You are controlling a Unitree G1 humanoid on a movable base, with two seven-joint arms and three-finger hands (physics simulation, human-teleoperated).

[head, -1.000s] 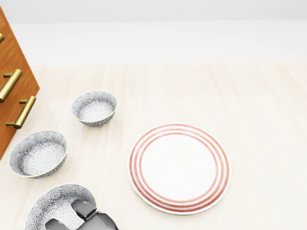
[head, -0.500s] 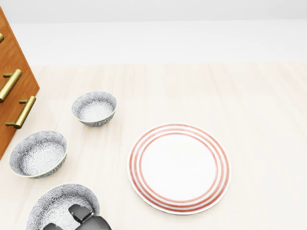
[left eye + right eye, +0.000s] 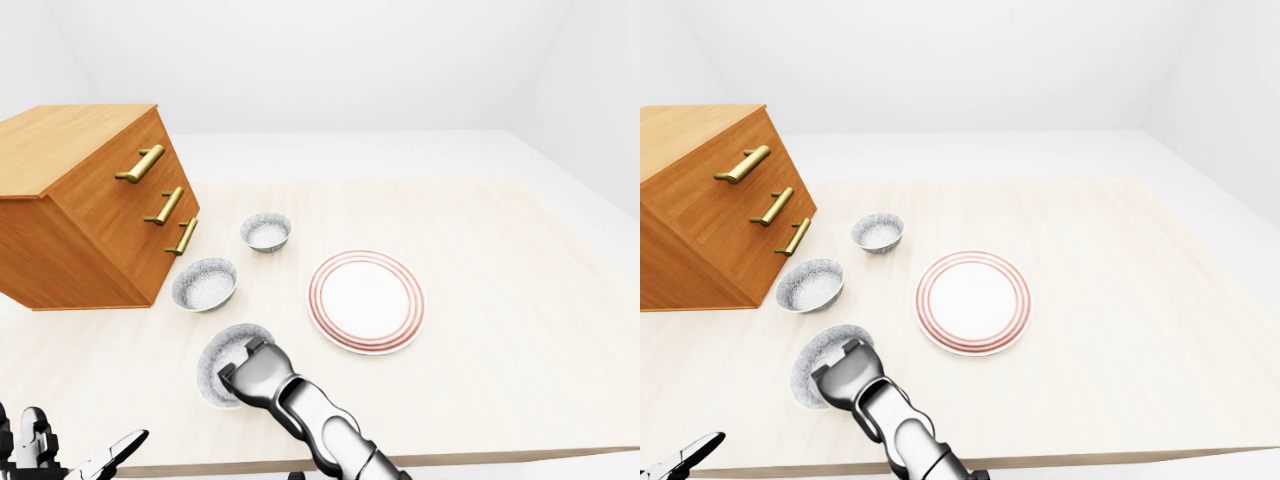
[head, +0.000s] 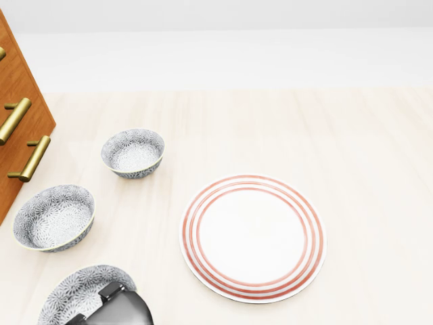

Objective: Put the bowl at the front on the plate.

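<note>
The lowest patterned bowl (image 4: 74,292) in the head view sits on the bench (image 3: 500,300), left of the striped plate (image 3: 366,301) and apart from it. The right robot hand (image 3: 258,372) covers the bowl's right rim, probably to grip its wall. Its fingers are hidden, so I cannot tell whether they are closed. The left robot hand (image 3: 60,455) hangs spread and idle.

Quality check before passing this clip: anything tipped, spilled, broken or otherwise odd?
Nothing stands out. The nearest bowl, middle bowl and far bowl sit upright and whole, the plate lies flat and bare, nothing is spilled. The right robot hand is at the nearest bowl.
</note>
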